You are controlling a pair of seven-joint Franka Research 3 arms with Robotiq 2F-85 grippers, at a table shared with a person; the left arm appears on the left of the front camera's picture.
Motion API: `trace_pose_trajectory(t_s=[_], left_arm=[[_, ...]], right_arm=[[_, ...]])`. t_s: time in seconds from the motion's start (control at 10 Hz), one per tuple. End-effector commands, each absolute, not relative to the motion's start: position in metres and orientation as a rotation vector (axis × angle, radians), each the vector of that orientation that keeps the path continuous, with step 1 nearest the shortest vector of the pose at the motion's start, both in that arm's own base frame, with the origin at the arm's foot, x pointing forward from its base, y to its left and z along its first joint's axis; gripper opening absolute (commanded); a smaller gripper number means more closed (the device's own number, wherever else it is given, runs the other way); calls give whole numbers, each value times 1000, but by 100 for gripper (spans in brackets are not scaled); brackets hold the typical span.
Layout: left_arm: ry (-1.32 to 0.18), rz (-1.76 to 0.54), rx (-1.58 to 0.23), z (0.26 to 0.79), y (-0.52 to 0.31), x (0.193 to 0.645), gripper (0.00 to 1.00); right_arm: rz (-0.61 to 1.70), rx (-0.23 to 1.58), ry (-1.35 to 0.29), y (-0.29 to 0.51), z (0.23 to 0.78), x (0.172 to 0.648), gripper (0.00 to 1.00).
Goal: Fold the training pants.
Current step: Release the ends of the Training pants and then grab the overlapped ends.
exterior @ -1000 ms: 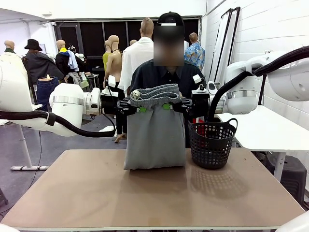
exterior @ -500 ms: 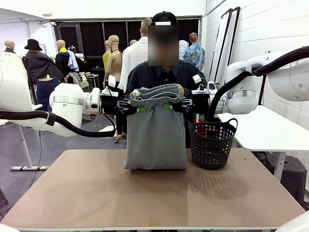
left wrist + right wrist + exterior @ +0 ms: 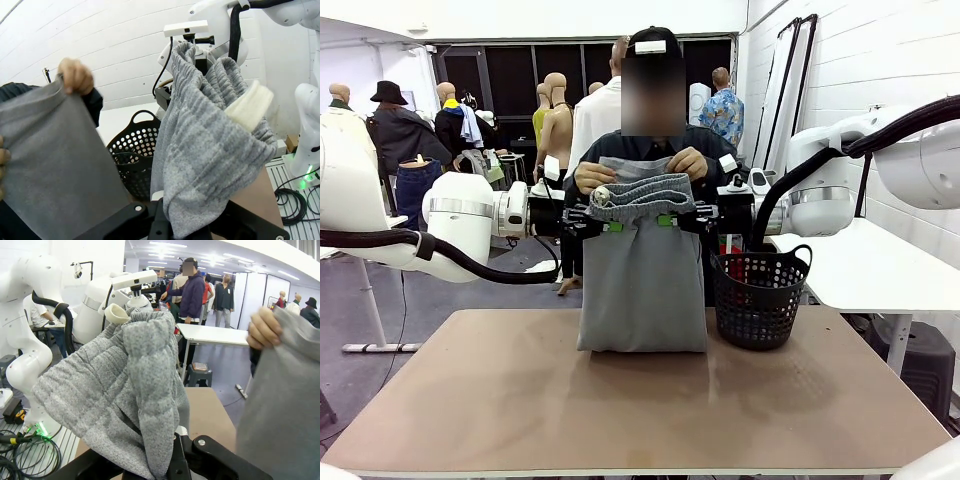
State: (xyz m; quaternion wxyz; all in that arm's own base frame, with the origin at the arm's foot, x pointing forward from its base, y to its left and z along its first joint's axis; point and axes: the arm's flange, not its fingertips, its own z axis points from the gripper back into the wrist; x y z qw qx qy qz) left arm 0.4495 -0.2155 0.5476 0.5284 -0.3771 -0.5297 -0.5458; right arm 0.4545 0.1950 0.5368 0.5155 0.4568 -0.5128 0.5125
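Status: mid-fold, by my read. Both claws grip the training pants (image 3: 642, 290): left gripper (image 3: 608, 224) and right gripper (image 3: 668, 219) each pinch the waistband, jaws pressed shut on it. Pants hang over the middle of the table (image 3: 520, 400), lower edge touching it, left of the black mesh basket (image 3: 760, 300). At the far side, the person's hands (image 3: 688, 162) hold grey fabric up behind the waistband. Laying flat and further folds not yet done.

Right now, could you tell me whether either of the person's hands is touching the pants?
Touching: the left wrist view shows a hand pinching the pants at their raised edge.
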Motion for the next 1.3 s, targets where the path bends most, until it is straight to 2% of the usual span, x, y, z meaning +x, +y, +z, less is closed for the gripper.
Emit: trace_pose_trajectory(t_s=[0.0, 1.2], left_arm=[[-1276, -1293, -909, 549, -217, 446, 0], [-1276, -1293, -909, 549, -217, 446, 0]], right_arm=[[1242, 1113, -1237, 195, 539, 453, 0], [1242, 1113, -1237, 195, 539, 453, 0]])
